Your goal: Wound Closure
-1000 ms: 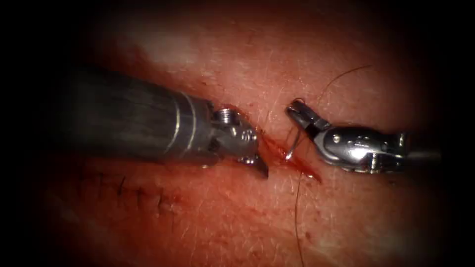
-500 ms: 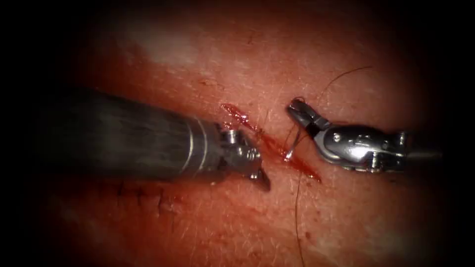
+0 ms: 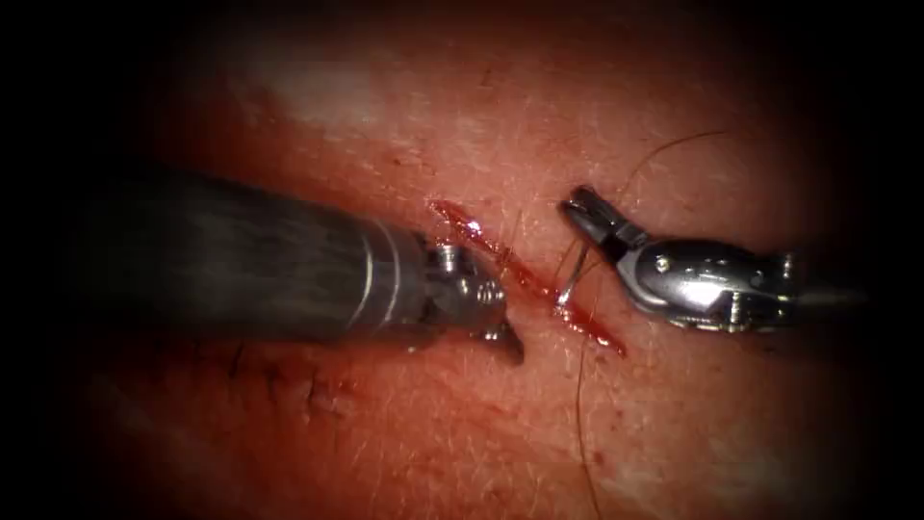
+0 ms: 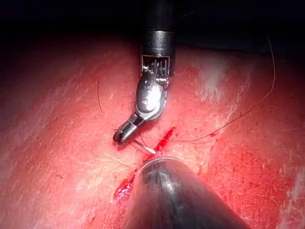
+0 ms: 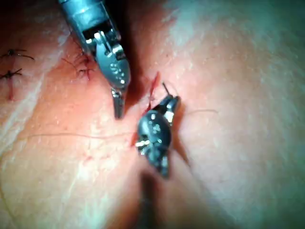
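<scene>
Needle (image 3: 572,279) gripped near rear end by right claw (image 3: 585,214), tip in cut (image 3: 520,273). Left claw (image 3: 508,344) closed, empty, left of cut. Curve best followed.

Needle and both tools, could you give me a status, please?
Right tool shut on needle, tip at the cut. Left tool shut, holding nothing. Thread trails.

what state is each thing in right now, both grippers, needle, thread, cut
right gripper: shut on the needle near its blunt end
needle: tip at the cut, right side; whether it is in the tissue cannot be told
left gripper: shut, holding nothing, on the left side of the cut
thread: slack, lying on the tissue
cut: open, wet with red fluid
tissue: older stitches in place
</scene>
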Controlling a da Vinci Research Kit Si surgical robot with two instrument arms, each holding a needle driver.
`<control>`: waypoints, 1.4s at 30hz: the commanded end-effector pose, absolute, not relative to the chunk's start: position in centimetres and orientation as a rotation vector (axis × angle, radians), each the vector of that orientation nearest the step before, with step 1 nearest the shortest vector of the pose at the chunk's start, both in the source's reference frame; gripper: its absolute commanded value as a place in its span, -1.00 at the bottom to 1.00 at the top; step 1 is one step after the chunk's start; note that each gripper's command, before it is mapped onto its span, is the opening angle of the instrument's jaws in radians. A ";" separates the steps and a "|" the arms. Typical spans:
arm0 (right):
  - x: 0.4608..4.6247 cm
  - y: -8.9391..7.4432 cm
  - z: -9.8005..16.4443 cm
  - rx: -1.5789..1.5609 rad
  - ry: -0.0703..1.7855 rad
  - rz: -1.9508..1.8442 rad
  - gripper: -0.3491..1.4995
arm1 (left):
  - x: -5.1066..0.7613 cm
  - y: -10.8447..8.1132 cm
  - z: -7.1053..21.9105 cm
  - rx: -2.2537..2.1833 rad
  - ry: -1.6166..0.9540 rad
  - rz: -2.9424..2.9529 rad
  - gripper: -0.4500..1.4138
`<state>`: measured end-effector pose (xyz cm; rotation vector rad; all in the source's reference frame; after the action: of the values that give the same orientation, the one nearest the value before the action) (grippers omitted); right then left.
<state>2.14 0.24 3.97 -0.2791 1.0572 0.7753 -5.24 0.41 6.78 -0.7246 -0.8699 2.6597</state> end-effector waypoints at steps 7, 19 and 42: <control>2.17 0.2 4.0 -0.259 1.069 0.803 -1.00 | -5.33 0.3 6.9 -0.724 -0.876 2.659 -0.95; 2.17 0.2 4.0 -0.225 1.084 0.845 -1.00 | -5.32 0.3 6.9 -0.725 -0.878 2.660 -0.96; 2.20 0.0 4.1 -0.097 1.099 0.970 -1.00 | -5.25 0.4 7.0 -0.727 -0.887 2.655 -0.96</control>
<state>2.14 0.12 4.06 -0.0998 1.0990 0.9738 -5.20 0.41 6.90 -0.7267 -0.8831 2.6545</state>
